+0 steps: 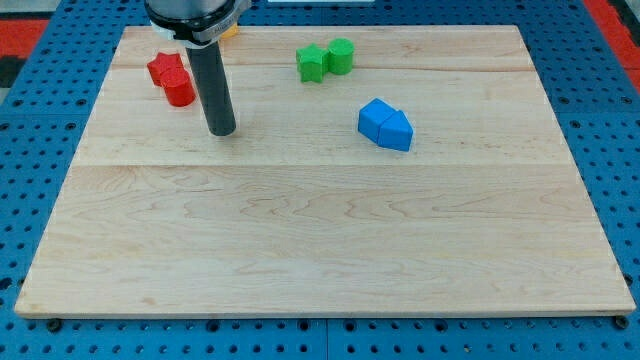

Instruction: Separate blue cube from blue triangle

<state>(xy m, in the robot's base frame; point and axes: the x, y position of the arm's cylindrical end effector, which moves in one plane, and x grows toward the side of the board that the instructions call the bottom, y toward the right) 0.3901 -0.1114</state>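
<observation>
The blue cube [375, 119] and the blue triangle [397, 130] sit touching each other right of the board's centre, in the upper half, with the cube on the left. My tip [222, 130] rests on the wooden board [320, 230] in the upper left part, well to the left of the blue pair. It touches no block. The rod rises from it to the view's top.
A red star-like block [166, 68] and a red cylinder [180, 90] lie just left of the rod. A green star-like block [312, 63] and a green cylinder [341, 55] lie near the top centre. A yellow block [229, 31] peeks out behind the arm. Blue pegboard surrounds the board.
</observation>
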